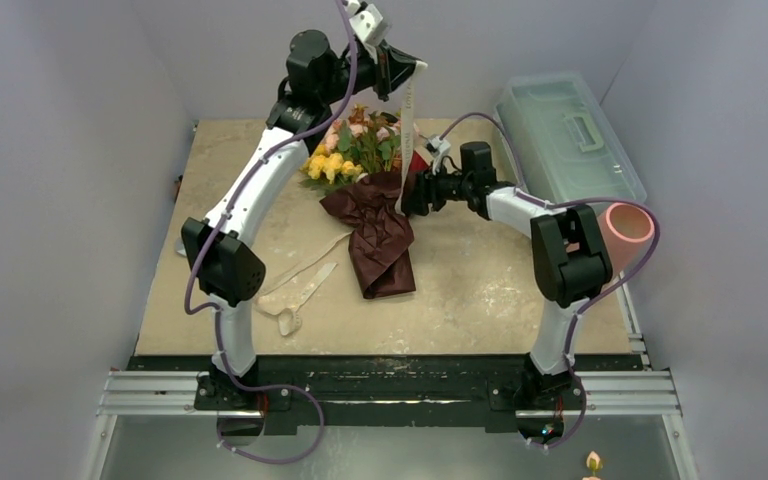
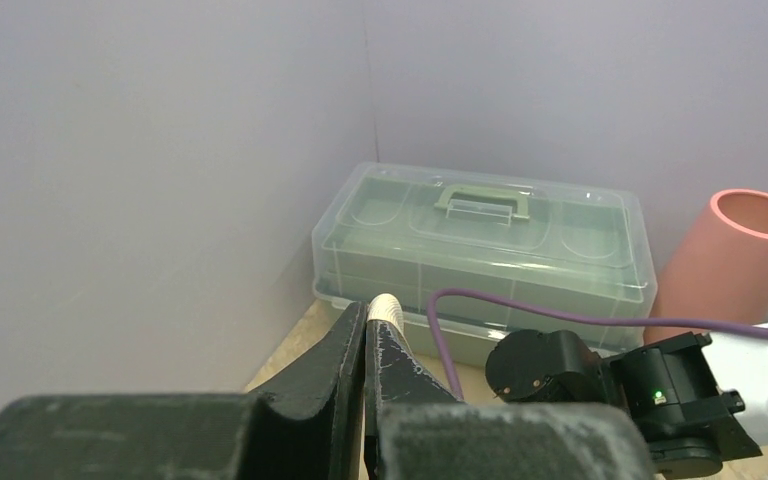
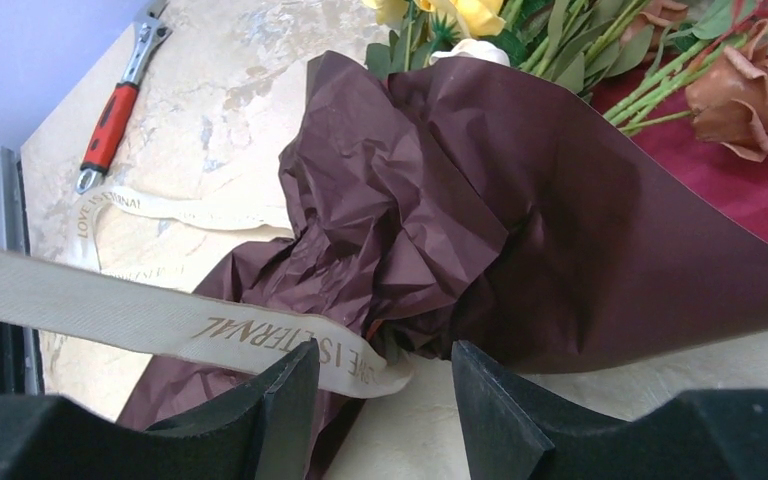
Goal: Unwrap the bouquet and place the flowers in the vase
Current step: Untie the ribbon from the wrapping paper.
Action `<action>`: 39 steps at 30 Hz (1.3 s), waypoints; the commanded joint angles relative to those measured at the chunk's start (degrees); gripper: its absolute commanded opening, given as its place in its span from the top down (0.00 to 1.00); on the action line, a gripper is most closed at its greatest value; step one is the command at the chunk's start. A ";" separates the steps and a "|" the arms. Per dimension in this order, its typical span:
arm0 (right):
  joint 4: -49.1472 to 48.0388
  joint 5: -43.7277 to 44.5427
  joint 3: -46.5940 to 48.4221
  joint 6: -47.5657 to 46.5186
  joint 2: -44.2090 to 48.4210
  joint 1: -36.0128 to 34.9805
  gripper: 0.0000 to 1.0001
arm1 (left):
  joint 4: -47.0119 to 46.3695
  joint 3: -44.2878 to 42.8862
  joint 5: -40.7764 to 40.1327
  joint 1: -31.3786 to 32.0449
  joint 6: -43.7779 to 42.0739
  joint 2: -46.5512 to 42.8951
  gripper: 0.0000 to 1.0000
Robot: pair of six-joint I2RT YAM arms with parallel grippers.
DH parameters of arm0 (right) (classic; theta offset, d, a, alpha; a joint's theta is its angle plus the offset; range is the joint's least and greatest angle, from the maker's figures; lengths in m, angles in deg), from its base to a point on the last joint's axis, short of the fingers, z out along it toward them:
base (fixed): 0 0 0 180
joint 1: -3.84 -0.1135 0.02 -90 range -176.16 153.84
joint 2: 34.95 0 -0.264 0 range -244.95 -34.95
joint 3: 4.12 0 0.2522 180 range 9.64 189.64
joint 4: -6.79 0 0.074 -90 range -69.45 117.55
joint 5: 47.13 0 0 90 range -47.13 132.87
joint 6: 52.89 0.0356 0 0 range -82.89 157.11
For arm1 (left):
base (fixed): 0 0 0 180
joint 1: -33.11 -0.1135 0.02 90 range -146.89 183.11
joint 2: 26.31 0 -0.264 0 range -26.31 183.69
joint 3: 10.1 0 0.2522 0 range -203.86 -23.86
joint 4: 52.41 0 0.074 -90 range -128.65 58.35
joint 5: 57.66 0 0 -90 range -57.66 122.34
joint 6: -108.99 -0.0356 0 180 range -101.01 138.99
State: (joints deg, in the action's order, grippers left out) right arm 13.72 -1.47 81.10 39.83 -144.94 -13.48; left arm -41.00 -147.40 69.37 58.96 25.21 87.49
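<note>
Top external: my left claw (image 1: 412,66), high at the far side, is pinched shut on the cream ribbon (image 1: 410,115). My right claw (image 1: 407,196) stands partly open, gripping nothing, at the waist of the bouquet (image 1: 375,220), which lies mid-bench (image 1: 490,290). The vase (image 1: 628,228) is at the right edge.
</note>
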 commanded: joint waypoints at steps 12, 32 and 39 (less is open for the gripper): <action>2.83 -2.77 -3.96 -4.43 6.90 3.12 0.44 | -0.90 -2.75 -0.56 -1.50 -0.86 -0.93 1.00; -7.61 -1.20 -0.64 2.75 -1.62 -1.16 0.59 | -0.21 -3.90 -1.88 -2.02 -0.38 -1.59 1.00; -9.87 -2.15 0.51 6.46 -1.63 -1.15 0.62 | 0.59 -3.51 -1.53 -2.03 -0.50 -2.07 1.00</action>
State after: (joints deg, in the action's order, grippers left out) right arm 8.41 -3.13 78.94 43.63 -147.35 -14.27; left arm -39.75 -149.04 68.00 57.49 24.36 87.49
